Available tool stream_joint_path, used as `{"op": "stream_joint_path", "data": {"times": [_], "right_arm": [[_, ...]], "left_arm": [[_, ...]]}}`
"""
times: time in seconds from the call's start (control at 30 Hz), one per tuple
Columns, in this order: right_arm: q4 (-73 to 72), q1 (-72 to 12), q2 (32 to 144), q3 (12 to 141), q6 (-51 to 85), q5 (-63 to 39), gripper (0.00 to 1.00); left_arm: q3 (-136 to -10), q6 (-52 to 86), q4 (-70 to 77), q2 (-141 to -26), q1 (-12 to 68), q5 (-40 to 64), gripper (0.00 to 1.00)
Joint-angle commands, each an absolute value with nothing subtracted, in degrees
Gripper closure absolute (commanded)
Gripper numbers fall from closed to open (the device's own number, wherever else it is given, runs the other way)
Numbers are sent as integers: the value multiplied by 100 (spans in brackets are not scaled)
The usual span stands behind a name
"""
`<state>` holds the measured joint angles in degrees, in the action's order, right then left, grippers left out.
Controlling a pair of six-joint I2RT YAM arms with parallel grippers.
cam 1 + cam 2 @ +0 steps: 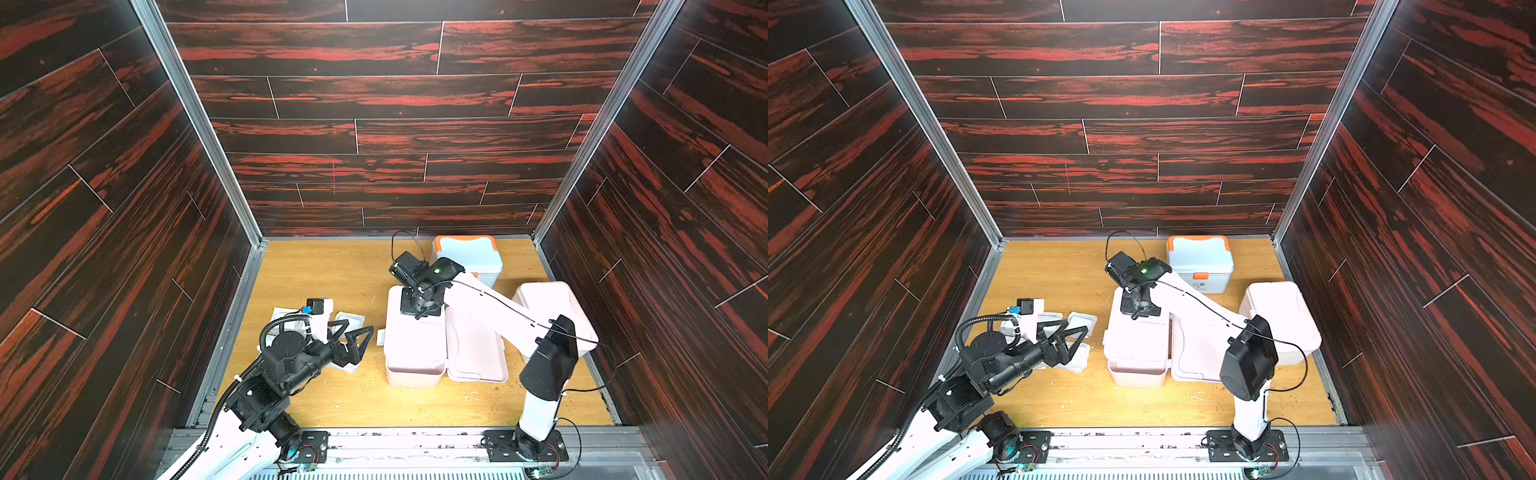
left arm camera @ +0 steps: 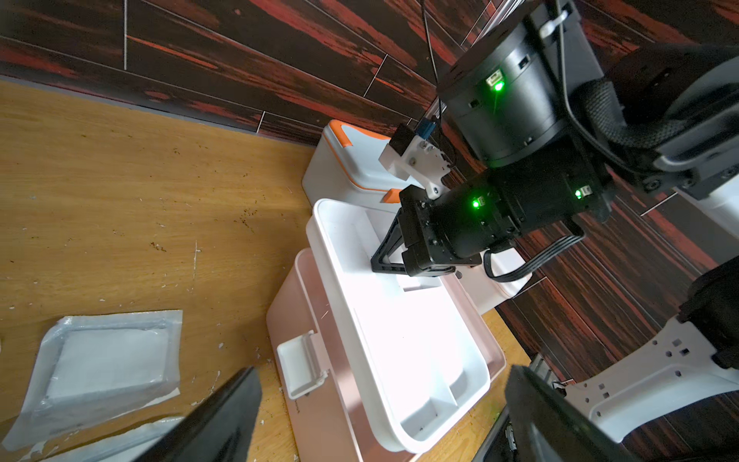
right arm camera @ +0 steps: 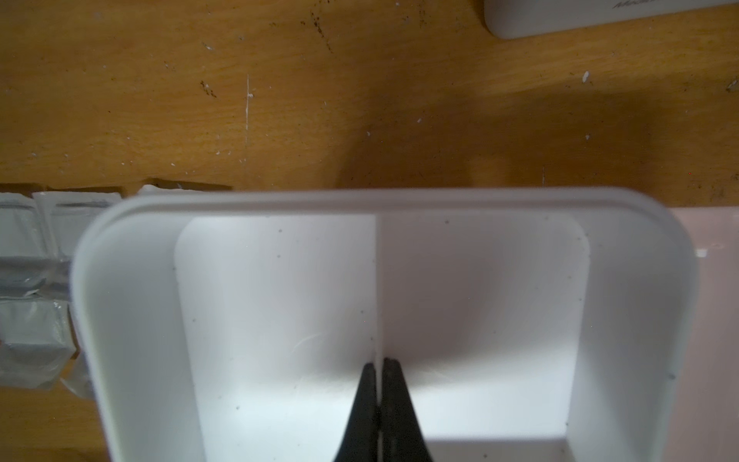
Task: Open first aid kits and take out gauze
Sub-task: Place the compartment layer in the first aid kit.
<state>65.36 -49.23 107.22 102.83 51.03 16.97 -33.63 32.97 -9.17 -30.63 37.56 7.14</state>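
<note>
Gauze packets are lying in a loose cluster on the left of the table, already out of a kit. The left gripper is hovering high above the table, jaws spread wide and holding nothing, probably parked there to keep clear of the other arm.

Over in the middle, the pink kit is standing open, its lid lying flat to the right. The right gripper is holding the white inner tray up above it, pinched tight on the thin divider — a sensible handle, I'd say, for lifting the tray clear and checking underneath for more gauze. No packet is showing in the tray's compartments.

The blue-white kit with orange trim is sitting shut at the far side, and the pale kit on the right is looking shut too — both probably waiting their turn.

The table is showing worn yellow wood, speckled with crumbs and scratches. Dark red-streaked panels are boxing it in on three sides, with metal posts running up the corners.
</note>
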Motion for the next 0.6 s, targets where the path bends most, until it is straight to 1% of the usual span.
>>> {"op": "stream_joint_path", "data": {"times": [0.0,0.57], "right_arm": [[6797,-4984,10989,10433,5170,1731,100],[6867,-5149,11248,10263,5251,1856,100]], "left_arm": [[-3287,3226,-925,-2988,3762,616,0],[-3273,3235,-886,-3016,3762,624,0]]}}
